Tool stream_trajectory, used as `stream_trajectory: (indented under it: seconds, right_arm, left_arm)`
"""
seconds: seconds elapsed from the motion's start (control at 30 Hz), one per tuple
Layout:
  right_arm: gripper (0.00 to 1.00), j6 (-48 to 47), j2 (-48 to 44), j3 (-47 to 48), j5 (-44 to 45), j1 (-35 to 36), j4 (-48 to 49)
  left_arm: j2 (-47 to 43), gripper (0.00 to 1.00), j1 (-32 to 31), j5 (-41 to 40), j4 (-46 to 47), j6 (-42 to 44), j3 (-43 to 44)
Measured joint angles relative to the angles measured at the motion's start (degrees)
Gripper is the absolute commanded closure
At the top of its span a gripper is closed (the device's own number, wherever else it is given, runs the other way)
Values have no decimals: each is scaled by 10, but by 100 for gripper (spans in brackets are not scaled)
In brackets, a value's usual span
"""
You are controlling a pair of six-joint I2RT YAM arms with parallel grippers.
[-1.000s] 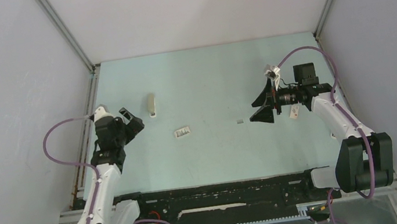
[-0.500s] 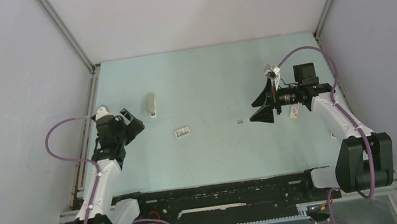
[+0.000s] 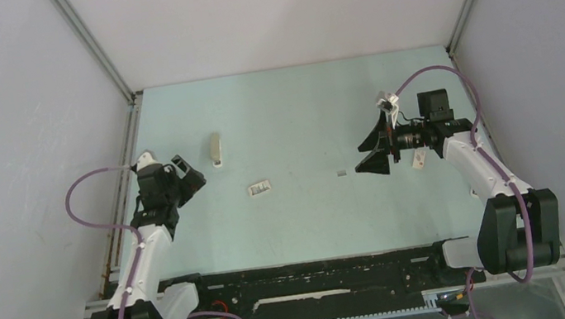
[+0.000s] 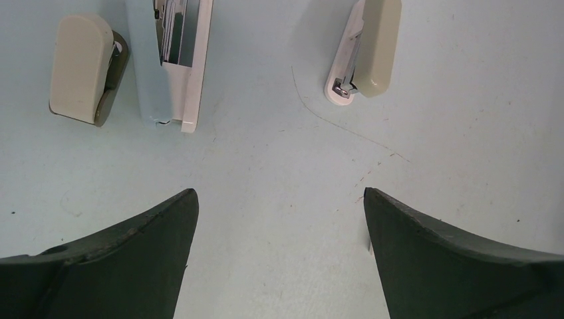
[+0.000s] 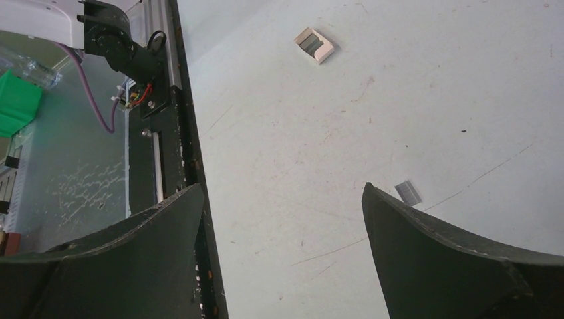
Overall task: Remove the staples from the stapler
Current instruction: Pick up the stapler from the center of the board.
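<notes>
Lying flat toward the far left of the worktop [image 3: 297,107], the stapler [image 3: 214,150] shows a beige top over a white base, and nothing touches it. A short grey strip of staples [image 3: 340,173] sits loose near the middle, well apart from the stapler. Between the two lies a small white box [image 3: 260,188] (more grey strips show inside it from the right wrist). The left gripper [image 3: 188,173] points at the stapler from nearby, fingers spread wide and empty. The right gripper [image 3: 364,156] hangs just beside the loose strip, fingers likewise released, grasping nothing.
</notes>
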Motion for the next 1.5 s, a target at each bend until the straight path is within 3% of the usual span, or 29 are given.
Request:
stream_trajectory:
  seconds: [0.5, 0.87, 1.03, 1.23, 1.5]
  right_arm:
    - [0, -1, 0, -7, 0, -7, 3]
    - [0, -7, 0, -7, 0, -24, 1]
    - [0, -10, 0, -7, -2, -33, -4]
    - [0, -12, 0, -7, -7, -40, -7]
    - [0, -21, 5, -7, -16, -47, -10]
  left_arm:
    - [53, 0, 7, -3, -29, 18, 20]
    - [209, 19, 75, -10, -71, 64, 177]
    - [267, 22, 83, -12, -95, 80, 213]
    - [259, 27, 92, -37, -110, 99, 214]
    - [230, 33, 195, 5, -98, 127, 214]
